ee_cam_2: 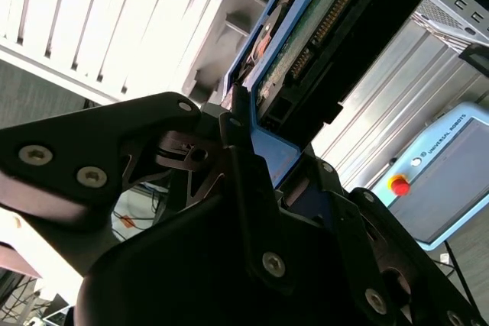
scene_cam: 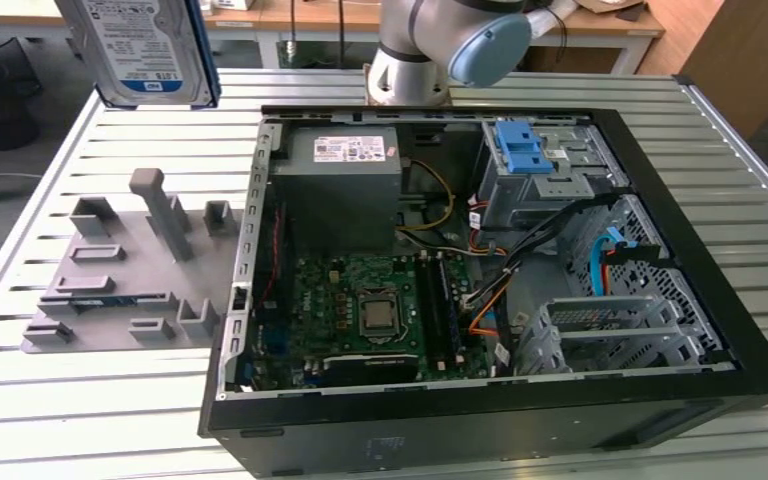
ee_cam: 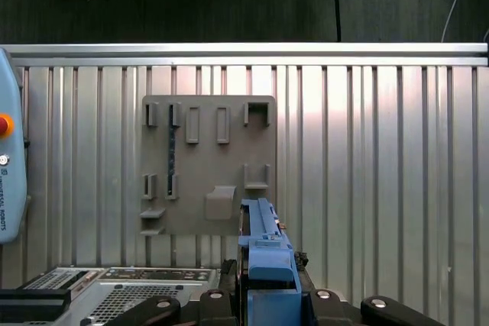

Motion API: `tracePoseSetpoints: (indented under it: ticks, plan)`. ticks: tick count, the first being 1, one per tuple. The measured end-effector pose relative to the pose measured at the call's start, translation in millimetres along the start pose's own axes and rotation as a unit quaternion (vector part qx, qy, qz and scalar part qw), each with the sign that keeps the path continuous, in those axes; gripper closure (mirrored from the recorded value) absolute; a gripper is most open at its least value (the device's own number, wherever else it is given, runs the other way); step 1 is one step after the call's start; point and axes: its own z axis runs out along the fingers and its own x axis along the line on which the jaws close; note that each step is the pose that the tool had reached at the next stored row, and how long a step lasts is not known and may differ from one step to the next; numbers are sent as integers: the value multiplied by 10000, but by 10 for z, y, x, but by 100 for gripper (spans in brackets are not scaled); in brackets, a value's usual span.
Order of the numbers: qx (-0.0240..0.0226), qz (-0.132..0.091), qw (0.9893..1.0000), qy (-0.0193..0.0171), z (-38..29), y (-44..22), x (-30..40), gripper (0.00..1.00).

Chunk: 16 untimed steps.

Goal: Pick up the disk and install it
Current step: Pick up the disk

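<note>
Claw [ee_cam_2: 256, 143] clamped on the disk [scene_cam: 137, 45] by its blue frame, disk edge-on high over the surface [scene_cam: 64, 410], well apart from the PC case [scene_cam: 747, 335]; IMO carry wants firm grip, no tilt, w/ clearance over case wall.

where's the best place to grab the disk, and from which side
Grip the blue carrier frame at one short end of the disk, pinching across its thin side, coming end-on; its flat faces look too wide. The gripper holds it so now.

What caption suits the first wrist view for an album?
The gripper clamps the blue-framed disk edge-on, with the grey holder plate and slatted table beyond.
</note>
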Motion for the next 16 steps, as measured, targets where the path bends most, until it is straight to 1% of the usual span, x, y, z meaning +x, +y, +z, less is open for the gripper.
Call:
tracePoseSetpoints:
  ticks: [2,3,4,5,11,16]
  plan:
    - [0,0,10000,0,0,-28,3,64]
    - [0,0,10000,0,0,-63,9,64]
    - [0,0,10000,0,-1,-79,12,64]
    - [0,-1,10000,0,0,-110,20,64]
    - [-1,0,10000,0,-1,-227,45,64]
    - [-4,0,10000,0,-1,-349,72,64]
